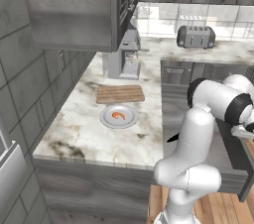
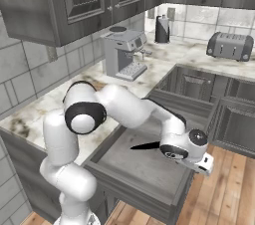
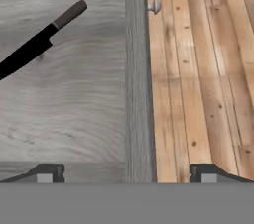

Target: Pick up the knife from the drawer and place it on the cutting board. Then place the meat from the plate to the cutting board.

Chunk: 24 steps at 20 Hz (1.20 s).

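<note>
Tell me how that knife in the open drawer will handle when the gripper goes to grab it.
The knife looks stiff, so it should lift as one piece. It lies flat on the smooth drawer floor, so it may slide if nudged. Being slim, it probably offers the open gripper little to pinch.

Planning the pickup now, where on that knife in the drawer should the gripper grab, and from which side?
Grip the knife by its handle, coming straight down from above with fingers across it. It lies flat on the drawer floor, so the sides offer no purchase. The gripper is open.
</note>
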### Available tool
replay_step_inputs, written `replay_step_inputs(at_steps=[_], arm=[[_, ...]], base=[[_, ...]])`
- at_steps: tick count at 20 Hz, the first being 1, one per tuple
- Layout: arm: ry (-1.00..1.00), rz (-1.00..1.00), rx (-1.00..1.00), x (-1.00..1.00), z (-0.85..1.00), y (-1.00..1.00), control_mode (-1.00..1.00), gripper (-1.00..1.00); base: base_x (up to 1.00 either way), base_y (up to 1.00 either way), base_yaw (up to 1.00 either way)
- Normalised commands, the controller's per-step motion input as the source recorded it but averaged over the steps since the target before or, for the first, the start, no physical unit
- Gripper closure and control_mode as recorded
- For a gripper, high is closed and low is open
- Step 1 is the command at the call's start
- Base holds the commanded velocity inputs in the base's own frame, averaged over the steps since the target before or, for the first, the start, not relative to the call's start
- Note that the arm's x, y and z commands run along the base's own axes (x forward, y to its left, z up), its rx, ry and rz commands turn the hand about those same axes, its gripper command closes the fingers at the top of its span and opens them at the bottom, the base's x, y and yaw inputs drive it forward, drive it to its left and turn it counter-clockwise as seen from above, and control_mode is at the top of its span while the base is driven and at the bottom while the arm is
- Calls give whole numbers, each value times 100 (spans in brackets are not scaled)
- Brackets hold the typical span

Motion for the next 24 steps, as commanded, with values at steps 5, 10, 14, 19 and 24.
replay_step_inputs(at_steps=[5, 10, 14, 19, 24], arm=[[0, -7, 0, 38, 82, 0, -100, -100], [9, -11, 0, 24, 38, 17, -100, -100], [9, -12, 3, 22, 8, 13, -100, -100], [7, -7, 10, 15, 0, 9, -100, -100], [1, -7, 12, 12, -9, 12, -100, -100]], base=[[0, 0, 0], [0, 0, 0], [0, 0, 0], [0, 0, 0], [0, 0, 0]])
